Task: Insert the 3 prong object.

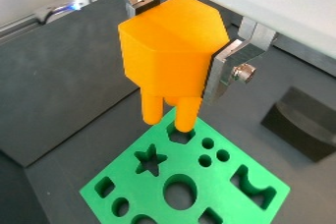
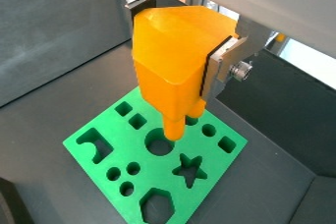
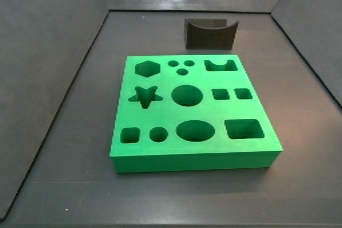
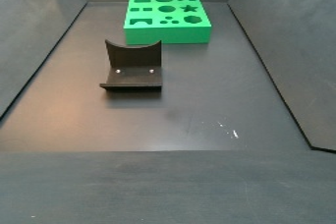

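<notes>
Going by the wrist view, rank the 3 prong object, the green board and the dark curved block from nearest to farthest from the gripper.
1. 3 prong object: clamped in the gripper, which hangs above the board.
2. Green board: on the floor, one corner under the prongs.
3. Dark curved block: on the floor, off to the side of the board.

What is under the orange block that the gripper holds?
Below the orange block, held by the gripper, lies the green board with its cut-out holes. The prongs hang above it in both wrist views and cover some holes.
</notes>
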